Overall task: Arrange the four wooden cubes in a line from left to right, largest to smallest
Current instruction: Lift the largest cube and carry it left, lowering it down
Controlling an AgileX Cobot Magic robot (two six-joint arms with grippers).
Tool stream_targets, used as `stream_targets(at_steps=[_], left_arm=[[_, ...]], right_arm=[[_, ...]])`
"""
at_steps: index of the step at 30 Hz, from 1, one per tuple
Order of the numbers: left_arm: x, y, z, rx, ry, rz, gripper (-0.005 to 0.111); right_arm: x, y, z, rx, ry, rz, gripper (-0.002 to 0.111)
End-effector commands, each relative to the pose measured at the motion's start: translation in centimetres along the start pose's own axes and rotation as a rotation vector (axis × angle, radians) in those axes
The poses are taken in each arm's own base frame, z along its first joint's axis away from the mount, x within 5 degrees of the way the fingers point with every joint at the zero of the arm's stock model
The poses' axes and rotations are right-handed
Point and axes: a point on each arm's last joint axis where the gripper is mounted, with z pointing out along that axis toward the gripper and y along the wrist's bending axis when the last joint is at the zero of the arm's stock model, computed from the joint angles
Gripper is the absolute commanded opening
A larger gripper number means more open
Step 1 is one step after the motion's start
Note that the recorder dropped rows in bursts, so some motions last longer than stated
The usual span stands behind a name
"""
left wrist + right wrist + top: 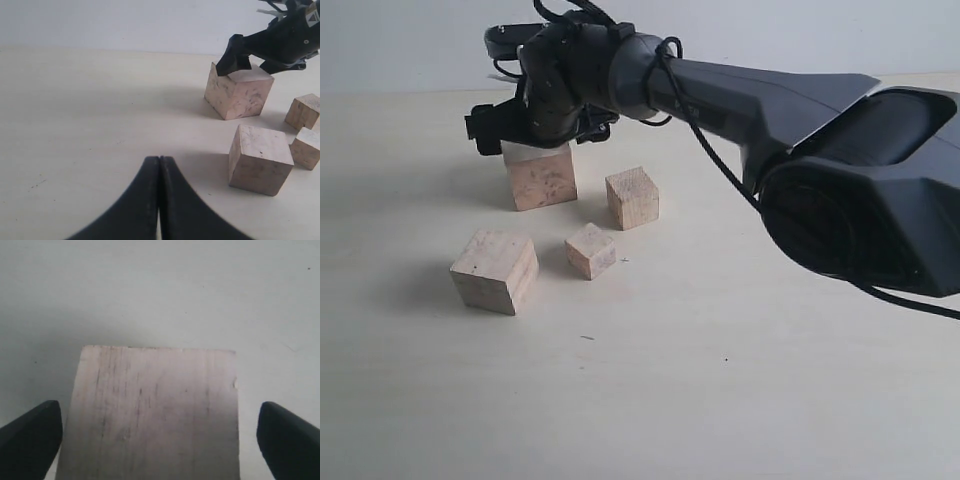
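Four pale wooden cubes stand on the table. The largest cube (541, 178) (239, 93) is at the back left. My right gripper (537, 134) (160, 432) is open just above it, one finger (31, 432) on each side with a small gap to the wood (152, 410). The second-largest cube (495, 270) (260, 159) sits at the front left. The medium cube (632, 197) (303, 111) and the smallest cube (590, 250) (307, 147) lie to the right of those. My left gripper (160, 159) is shut on nothing, high over bare table, apart from the cubes; it does not show in the exterior view.
The pale tabletop (720, 400) runs back to a plain wall. The right arm's thick black body (840, 150) and cable (720, 170) reach across from the right side, above the table.
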Motion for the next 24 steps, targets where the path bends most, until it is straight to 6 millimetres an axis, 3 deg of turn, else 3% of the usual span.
stream_targets(at_steps=[1, 3, 5, 6, 7, 8, 9, 10, 14, 15, 18, 20, 24], left_arm=[[0.0, 0.0, 0.0, 0.008, -0.013, 0.001, 0.000], [0.0, 0.0, 0.0, 0.008, -0.013, 0.001, 0.000], [0.0, 0.0, 0.0, 0.008, -0.013, 0.001, 0.000], [0.0, 0.0, 0.0, 0.008, -0.013, 0.001, 0.000], [0.0, 0.0, 0.0, 0.008, -0.013, 0.001, 0.000], [0.0, 0.0, 0.0, 0.008, -0.013, 0.001, 0.000], [0.0, 0.0, 0.0, 0.008, -0.013, 0.001, 0.000], [0.0, 0.0, 0.0, 0.008, -0.013, 0.001, 0.000], [0.0, 0.0, 0.0, 0.008, -0.013, 0.001, 0.000], [0.0, 0.0, 0.0, 0.008, -0.013, 0.001, 0.000], [0.0, 0.0, 0.0, 0.008, -0.013, 0.001, 0.000], [0.0, 0.0, 0.0, 0.008, -0.013, 0.001, 0.000], [0.0, 0.0, 0.0, 0.008, -0.013, 0.001, 0.000]], right_arm=[[0.7, -0.1, 0.9, -0.002, 0.019, -0.002, 0.105], [0.7, -0.1, 0.9, -0.002, 0.019, -0.002, 0.103], [0.2, 0.0, 0.2, -0.006, 0.005, -0.001, 0.091], [-0.4, 0.1, -0.6, -0.013, -0.011, 0.001, 0.076], [-0.9, 0.2, -1.4, -0.018, -0.027, 0.000, 0.052], [-1.3, 0.3, -1.8, -0.022, -0.037, -0.008, 0.040], [-1.8, 0.4, -2.7, -0.030, -0.054, -0.034, 0.017], [-2.1, 0.5, -3.2, -0.035, -0.060, -0.051, 0.005], [-3.5, 1.5, -6.4, -0.133, -0.088, -0.193, 0.000], [-3.7, 2.3, -7.4, -0.220, -0.088, -0.294, 0.000], [-2.5, 5.0, -9.3, -0.574, -0.057, -0.573, 0.000], [-1.8, 6.3, -10.3, -0.773, -0.062, -0.653, 0.000], [-0.5, 7.2, -10.1, -0.869, -0.042, -0.754, 0.000]])
